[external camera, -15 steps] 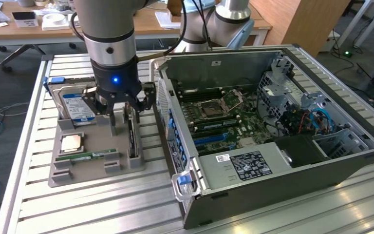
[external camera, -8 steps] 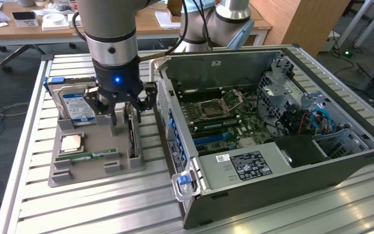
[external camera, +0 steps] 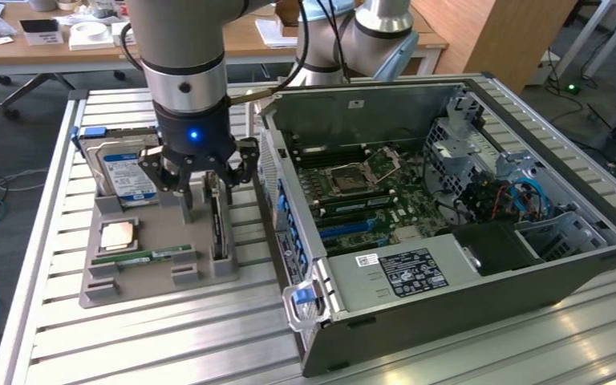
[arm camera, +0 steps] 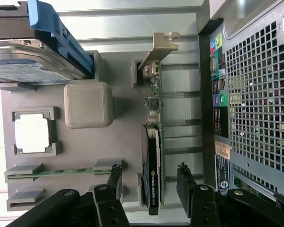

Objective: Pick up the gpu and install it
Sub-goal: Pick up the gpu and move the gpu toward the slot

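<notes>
The case [external camera: 447, 200] lies open on the counter [external camera: 126, 345], and the tray [external camera: 137, 281] sits just beside the case. The gpu [arm camera: 151, 142] stands on edge in the tray, on the side nearest the case. The tool [arm camera: 149, 172] hangs open astride it, fingers apart from the card, so neither pick-up nor install is done.

Dark gpu [external camera: 219, 233] [arm camera: 151, 161], standing on edge in grey holder [arm camera: 123, 118], silver end bracket [arm camera: 160, 45]

hand [arm camera: 149, 169] spread wide | straddling gpu [arm camera: 152, 142], no contact | gpu edge-on in grey holder [arm camera: 85, 156]
</notes>
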Robot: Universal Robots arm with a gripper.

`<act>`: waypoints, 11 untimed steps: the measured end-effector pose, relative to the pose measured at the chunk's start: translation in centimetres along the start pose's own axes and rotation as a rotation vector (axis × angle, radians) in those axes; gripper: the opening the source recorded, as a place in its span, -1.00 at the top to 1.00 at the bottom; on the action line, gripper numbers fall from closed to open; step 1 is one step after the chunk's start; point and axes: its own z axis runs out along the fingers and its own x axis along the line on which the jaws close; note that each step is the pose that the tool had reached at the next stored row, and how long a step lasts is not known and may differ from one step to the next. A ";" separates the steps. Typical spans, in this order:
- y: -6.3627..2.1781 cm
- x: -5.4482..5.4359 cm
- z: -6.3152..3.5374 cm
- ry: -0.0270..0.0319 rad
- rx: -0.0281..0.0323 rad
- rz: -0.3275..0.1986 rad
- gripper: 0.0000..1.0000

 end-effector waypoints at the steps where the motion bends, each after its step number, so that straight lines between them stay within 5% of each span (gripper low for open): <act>1: -0.01 0.0 0.12 0.0000 0.0001 0.000 -0.18; 11: -0.07 0.0 1.37 0.0002 0.0003 0.000 -0.18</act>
